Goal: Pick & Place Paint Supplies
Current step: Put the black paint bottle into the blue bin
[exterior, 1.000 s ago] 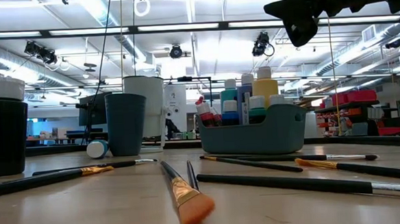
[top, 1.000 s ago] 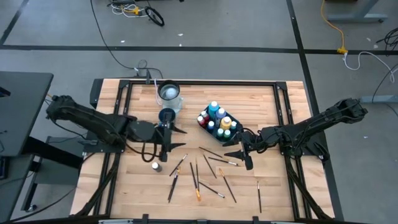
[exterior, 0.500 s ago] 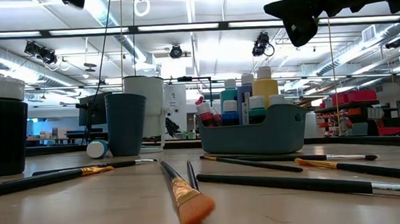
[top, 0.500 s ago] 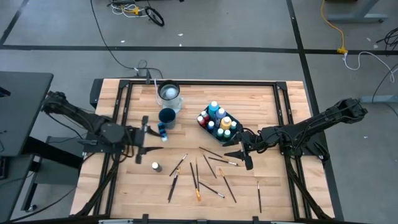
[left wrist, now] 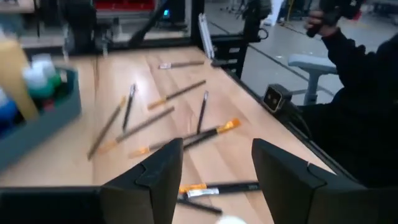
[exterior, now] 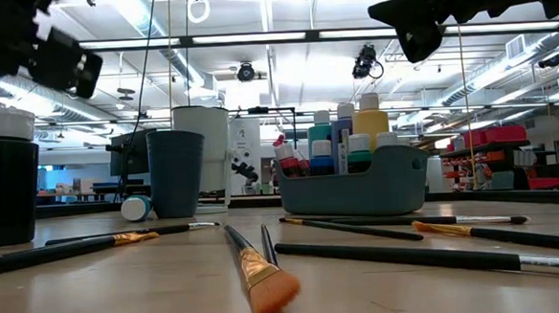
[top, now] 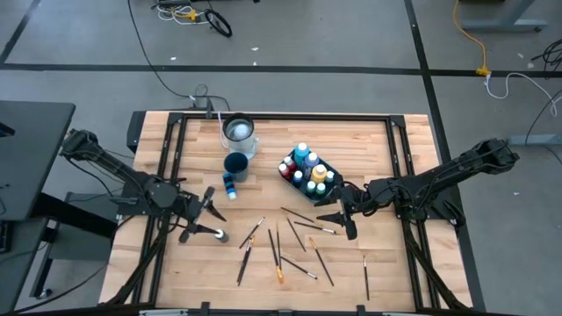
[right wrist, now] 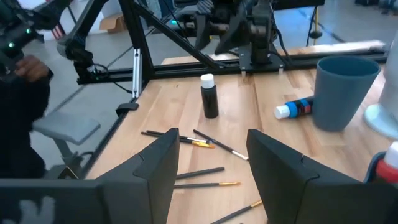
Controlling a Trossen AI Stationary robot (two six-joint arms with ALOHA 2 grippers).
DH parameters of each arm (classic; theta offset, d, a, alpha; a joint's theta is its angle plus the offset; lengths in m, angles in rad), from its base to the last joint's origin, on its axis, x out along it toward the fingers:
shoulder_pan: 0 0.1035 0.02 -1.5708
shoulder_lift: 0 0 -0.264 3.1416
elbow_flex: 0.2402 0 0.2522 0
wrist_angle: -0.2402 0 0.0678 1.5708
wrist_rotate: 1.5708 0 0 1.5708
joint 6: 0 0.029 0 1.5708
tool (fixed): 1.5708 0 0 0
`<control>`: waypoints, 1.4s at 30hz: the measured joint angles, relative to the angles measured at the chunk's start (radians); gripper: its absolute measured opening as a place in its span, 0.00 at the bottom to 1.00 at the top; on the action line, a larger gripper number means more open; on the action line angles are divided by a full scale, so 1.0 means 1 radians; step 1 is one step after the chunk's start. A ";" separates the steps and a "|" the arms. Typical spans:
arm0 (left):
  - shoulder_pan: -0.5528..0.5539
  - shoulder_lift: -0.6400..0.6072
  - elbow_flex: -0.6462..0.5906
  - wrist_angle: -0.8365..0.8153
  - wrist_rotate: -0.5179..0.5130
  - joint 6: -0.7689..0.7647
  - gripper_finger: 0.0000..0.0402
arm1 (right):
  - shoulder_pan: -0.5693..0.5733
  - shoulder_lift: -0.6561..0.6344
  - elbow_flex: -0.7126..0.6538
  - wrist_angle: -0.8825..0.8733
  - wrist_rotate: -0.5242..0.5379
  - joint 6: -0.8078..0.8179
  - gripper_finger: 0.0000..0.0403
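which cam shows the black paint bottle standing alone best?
Right wrist view: the black bottle stands upright, whole and unblocked. High view shows mostly its pale cap, by the left gripper. Low view cuts it off at the frame edge. Left wrist view doesn't clearly show it.

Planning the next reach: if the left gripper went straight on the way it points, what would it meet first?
Probably the black paint bottle standing just ahead of the left gripper, whose jaws are open; depth is unclear, so it might pass above.

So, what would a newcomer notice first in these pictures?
Probably the teal tray packed with paint bottles near the table's middle, and the brushes scattered loose in front of it. Next, the left tool, open, hovering by a lone dark bottle, while the right tool waits, open, above the brushes.
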 joint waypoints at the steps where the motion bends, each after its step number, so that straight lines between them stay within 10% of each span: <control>1: 0.000 0.000 -0.010 -0.001 0.000 -0.031 0.51 | 0.000 0.000 0.000 0.003 0.000 -0.016 0.47; 13: 0.000 0.000 -0.069 0.000 -0.003 -0.202 0.51 | 0.000 0.001 0.000 0.169 0.025 -0.040 0.47; 25: -0.010 0.000 -0.118 0.001 0.042 -0.215 0.51 | 0.000 0.001 0.000 0.279 0.370 -0.218 0.47; 42: -0.044 0.176 -0.118 0.126 -0.013 -0.113 0.51 | 0.000 0.001 0.000 0.276 0.364 -0.219 0.47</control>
